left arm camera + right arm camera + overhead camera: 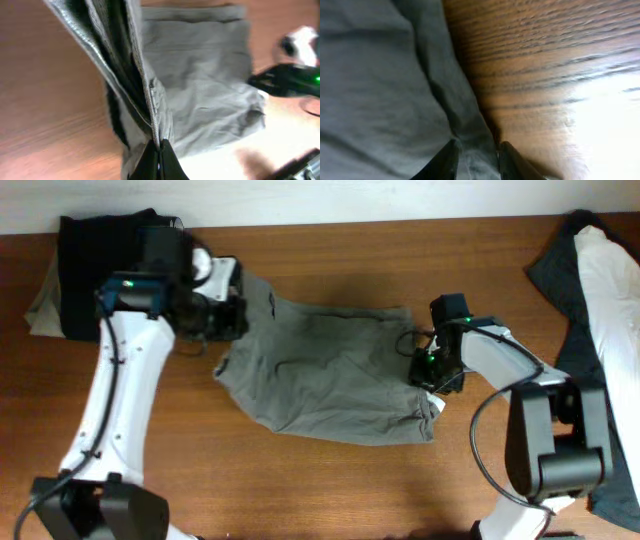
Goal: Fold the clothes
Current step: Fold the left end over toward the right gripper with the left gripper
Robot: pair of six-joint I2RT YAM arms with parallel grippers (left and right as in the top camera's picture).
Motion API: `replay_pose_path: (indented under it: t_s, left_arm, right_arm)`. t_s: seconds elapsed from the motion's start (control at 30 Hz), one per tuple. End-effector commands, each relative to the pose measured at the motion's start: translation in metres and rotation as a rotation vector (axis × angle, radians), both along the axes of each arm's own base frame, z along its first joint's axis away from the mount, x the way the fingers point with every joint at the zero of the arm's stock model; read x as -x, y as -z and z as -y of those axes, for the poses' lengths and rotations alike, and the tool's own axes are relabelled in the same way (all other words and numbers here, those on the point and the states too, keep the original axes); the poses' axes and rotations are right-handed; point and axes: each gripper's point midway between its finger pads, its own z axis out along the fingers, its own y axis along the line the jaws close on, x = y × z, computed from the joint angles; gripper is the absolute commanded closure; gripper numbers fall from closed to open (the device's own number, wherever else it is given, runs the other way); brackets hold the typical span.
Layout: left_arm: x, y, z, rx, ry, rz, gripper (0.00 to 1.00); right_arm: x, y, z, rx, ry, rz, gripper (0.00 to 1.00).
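At left, dark garment (pixel 85 250) (partly hidden)

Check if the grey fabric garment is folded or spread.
Mostly spread: the grey fabric garment lies flat, the left gripper pinching one edge up.

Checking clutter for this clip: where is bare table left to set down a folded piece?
Free: the back strip of table between the black stack and the right-hand pile; the front strip between the arm bases. Crowded: the middle, where the grey garment lies with the left pincer and right pincer at its edges.
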Motion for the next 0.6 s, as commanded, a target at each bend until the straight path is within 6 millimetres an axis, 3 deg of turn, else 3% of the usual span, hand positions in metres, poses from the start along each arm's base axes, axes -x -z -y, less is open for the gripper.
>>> replay_pose_path:
  t_s: [0.0,0.2,0.43,0.5,0.57]
  left_arm:
    - [0.009,-0.023,0.052,0.082,0.083,0.051,1.0]
    - [0.012,-0.03,0.124,0.143,0.171,0.114,0.99]
    - [0.018,0.038,0.177,0.109,0.268,-0.018,0.99]
    - [0.02,0.045,0.189,0.118,0.292,-0.024,0.99]
    - [0.022,0.038,0.201,0.157,0.323,-0.001,0.99]
  right_arm:
    - [0.007,0.014,-0.009,-0.042,0.0,-0.046,0.71]
    - [0.007,0.015,-0.009,-0.045,-0.001,-0.045,0.7]
    - [0.006,0.015,-0.009,-0.045,0.0,-0.041,0.71]
    - [0.006,0.015,-0.01,-0.046,0.0,-0.041,0.71]
    - [0.006,0.015,-0.01,-0.048,0.0,-0.042,0.71]
